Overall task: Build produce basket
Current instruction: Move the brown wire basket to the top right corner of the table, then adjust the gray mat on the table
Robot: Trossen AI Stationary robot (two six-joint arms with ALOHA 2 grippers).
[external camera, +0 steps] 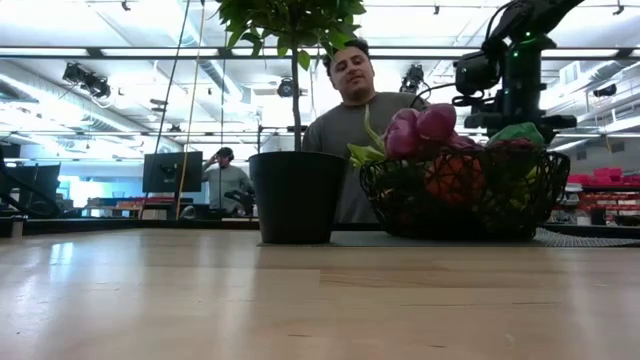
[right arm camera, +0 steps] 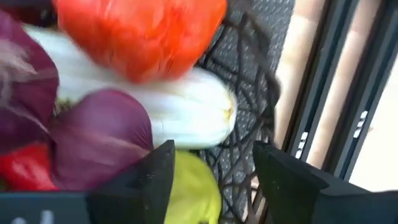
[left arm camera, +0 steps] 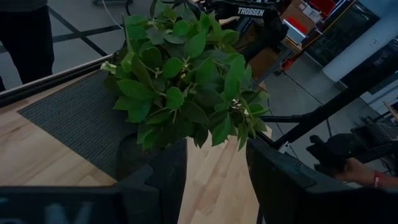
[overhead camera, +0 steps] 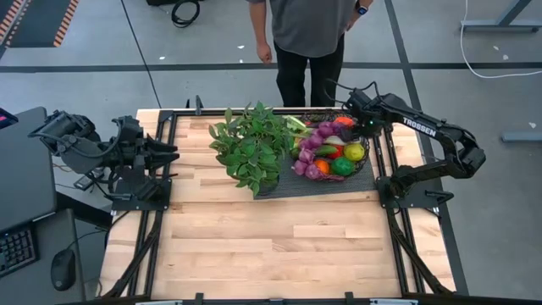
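Note:
The wire basket (overhead camera: pixel 369 163) stands on a black mat at the table's far right, heaped with produce: purple onions (overhead camera: pixel 315 140), a yellow lemon (overhead camera: pixel 354 152), a green lime (overhead camera: pixel 342 166). In the right wrist view an orange tomato (right arm camera: pixel 140 31) lies on a white leek (right arm camera: pixel 174 106), beside purple pieces (right arm camera: pixel 99 137) and a yellow-green fruit (right arm camera: pixel 194 193). My right gripper (right arm camera: pixel 214 180) hangs open, pointing down over the basket's far right rim (overhead camera: pixel 360 123), with nothing between its fingers. My left gripper (left arm camera: pixel 214 186) waits open at the table's left edge (overhead camera: pixel 165 157).
A leafy potted plant (overhead camera: pixel 250 148) stands just left of the basket, its dark pot (external camera: pixel 297 195) on the mat's (overhead camera: pixel 288 185) left end. A person (overhead camera: pixel 309 34) stands behind the table's far edge. Bare wood fills the near half of the table (overhead camera: pixel 271 246).

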